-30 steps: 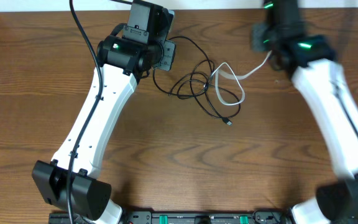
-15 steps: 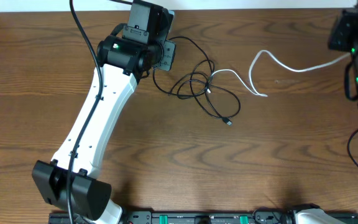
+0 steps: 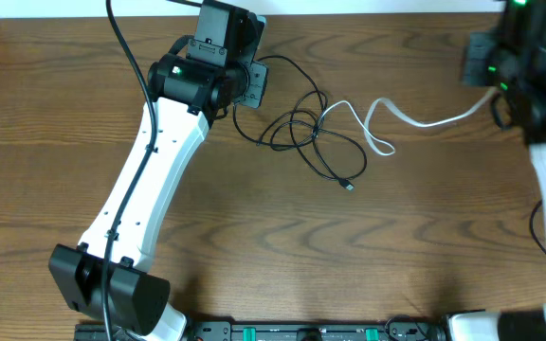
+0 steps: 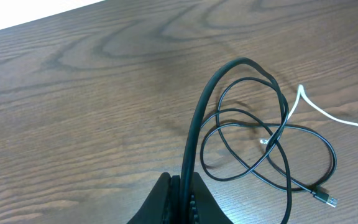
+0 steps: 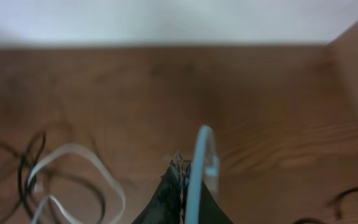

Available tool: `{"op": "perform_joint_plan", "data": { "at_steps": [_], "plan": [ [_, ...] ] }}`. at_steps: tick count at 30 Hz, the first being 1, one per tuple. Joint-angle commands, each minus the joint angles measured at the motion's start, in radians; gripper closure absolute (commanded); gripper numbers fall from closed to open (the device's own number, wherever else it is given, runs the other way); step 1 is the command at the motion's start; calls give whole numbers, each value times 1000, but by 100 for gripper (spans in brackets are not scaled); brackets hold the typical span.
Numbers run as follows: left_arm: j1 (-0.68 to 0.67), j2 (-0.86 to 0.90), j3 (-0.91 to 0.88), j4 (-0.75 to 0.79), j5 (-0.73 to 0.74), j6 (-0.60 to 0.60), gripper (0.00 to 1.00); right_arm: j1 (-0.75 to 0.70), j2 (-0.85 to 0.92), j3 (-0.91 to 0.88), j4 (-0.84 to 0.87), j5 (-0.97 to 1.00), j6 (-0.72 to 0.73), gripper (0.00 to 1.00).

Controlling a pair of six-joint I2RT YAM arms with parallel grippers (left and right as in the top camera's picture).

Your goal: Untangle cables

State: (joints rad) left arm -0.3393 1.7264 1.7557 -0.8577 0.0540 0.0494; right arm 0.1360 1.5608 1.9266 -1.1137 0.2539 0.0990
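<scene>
Overhead shot: left pincer (image 3: 251, 83) is squeezed tight on one end of the black cable (image 3: 297, 128). The rest of that cable spills out just past its tips in a few loose overlapping loops lying flat on the table (image 3: 301, 246). The free plug end sits at the far side of the loops from the pincer.

The left wrist cam shows it better. The fingers (image 4: 182, 186) are closed, and the black cable (image 4: 199, 124) rises straight up out of them, arches over and drops into the loops ahead and a bit off to one side.

Right pincer (image 3: 486, 71) is well away from the tangle, out near the table edge, and pretty blurry from above. It's pinching the white cable (image 3: 434, 122). From the pincer the cable runs back toward the left pincer, makes a narrow fold about halfway, then ends in among the black loops. I can't tell if it goes over or under them there.

The right wrist cam is soft too, but you can see the tips (image 5: 182, 168) clamped on the white cable (image 5: 194, 174), which stands up from between them. A white loop (image 5: 73, 149) lies further out on the wood, next to the dark loops.

From the left wrist, the white cable (image 4: 328, 115) comes in from the side, away from the pincer, and meets the black loops.
</scene>
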Motion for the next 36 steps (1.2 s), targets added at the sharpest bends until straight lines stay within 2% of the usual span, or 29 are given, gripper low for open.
{"op": "perform_joint_plan", "data": {
  "at_steps": [1,11,20,25,33,34,36],
  "plan": [
    [2,-2,-7,-2,6,2,93,62,135,1,-27,-120,17,98],
    [2,-2,-7,-2,6,-1,93,270,391,1,-62,-177,-38,99],
    [2,-2,-7,-2,6,-1,93,275,564,-1,-37,-171,-47,99],
    [2,-2,-7,-2,6,-1,93,274,573,-1,43,-169,-164,99],
    [2,-2,-7,-5,6,-1,93,234,573,-1,167,-153,-167,98],
    [2,-2,-7,-5,6,-1,92,231,573,-1,166,-153,-167,89],
    [2,-2,-7,-5,6,-1,93,226,573,-1,162,-153,-168,80]
  ]
}}
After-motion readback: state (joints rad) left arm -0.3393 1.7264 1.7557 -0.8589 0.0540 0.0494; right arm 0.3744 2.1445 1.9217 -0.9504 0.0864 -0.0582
